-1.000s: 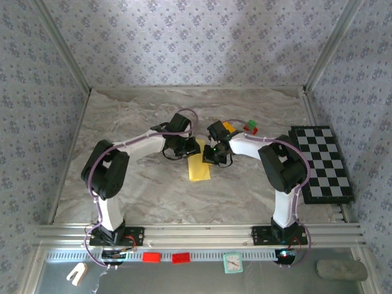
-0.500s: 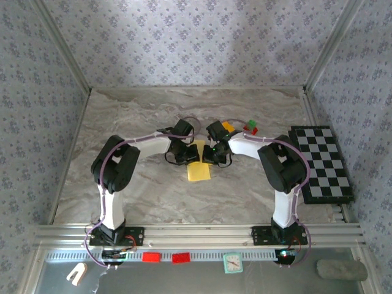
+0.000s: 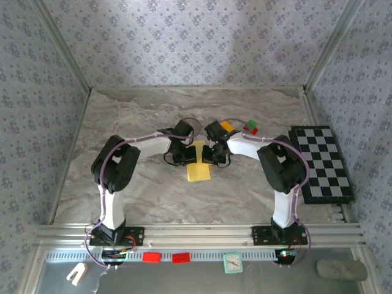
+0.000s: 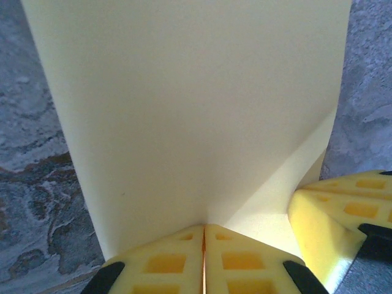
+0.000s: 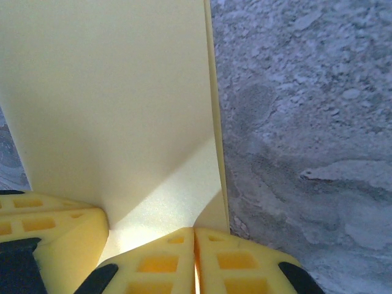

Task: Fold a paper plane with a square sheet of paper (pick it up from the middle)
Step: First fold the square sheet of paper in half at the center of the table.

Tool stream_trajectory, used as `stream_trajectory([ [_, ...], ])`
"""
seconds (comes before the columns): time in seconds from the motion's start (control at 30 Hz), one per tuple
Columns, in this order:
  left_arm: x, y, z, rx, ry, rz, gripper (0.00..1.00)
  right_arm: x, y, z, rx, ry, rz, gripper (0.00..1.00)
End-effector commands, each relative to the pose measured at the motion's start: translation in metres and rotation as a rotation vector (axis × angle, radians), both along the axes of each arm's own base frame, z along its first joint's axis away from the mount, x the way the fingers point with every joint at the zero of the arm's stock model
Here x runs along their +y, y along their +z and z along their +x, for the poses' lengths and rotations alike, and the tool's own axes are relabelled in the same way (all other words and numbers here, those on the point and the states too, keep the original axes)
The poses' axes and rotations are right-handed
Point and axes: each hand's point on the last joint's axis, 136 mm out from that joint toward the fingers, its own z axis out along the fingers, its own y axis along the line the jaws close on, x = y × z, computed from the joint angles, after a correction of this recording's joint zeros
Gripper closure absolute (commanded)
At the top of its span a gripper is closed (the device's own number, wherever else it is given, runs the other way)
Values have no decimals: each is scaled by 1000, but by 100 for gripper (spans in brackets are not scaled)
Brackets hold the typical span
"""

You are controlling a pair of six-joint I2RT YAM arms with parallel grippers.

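We see the thin yellow paper sheet [image 3: 199, 172], folded to a narrow strip, lying mid worktop [image 3: 141, 110] (grey marbled surface), long axis near-to-far, far end btw the two arm heads. The left end effector [image 3: 185, 154] sits at the strip's left side and the right end effector [image 3: 212, 154] at its right side, facing each other, v. close across the paper. In the left wrist view the left one is clenched: yellow pads [image 4: 165, 263] pressed together w/ no gap, the sheet's edge pinched at the tips, and a soft crease fans out from there. The other arm's yellow finger shows at lower right, just beside. The right wrist view is the same: pads [image 5: 153, 264] tight together, grasping the sheet at its edge, paper lifting off the worktop at that point, and the left arm's finger at lower left. On the worktop's right side lies a black-and-white checkered board [image 3: 321, 164]. Near the right arm's head, on the far side, are a small orange-yellow block [image 3: 228, 126], a green block [image 3: 250, 124] & a red block [image 3: 253, 130], all apart from the sheet.
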Motion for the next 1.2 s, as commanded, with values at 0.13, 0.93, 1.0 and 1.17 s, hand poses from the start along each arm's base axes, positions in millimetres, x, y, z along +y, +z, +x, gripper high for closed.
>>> stream_trajectory([
  [0.13, 45, -21, -15, 53, 24, 101, 92, -82, -83, -62, 227, -27, -335, 90],
  [0.93, -22, 52, 17, -65, -41, -275, 91, -80, -85, -66, 248, -31, -292, 90],
  [1.0, -25, 46, 20, -59, -50, -267, 91, -81, -85, -66, 252, -32, -298, 90],
  [1.17, -18, 21, 19, -22, -47, -223, 91, -82, -84, -66, 257, -31, -306, 90],
])
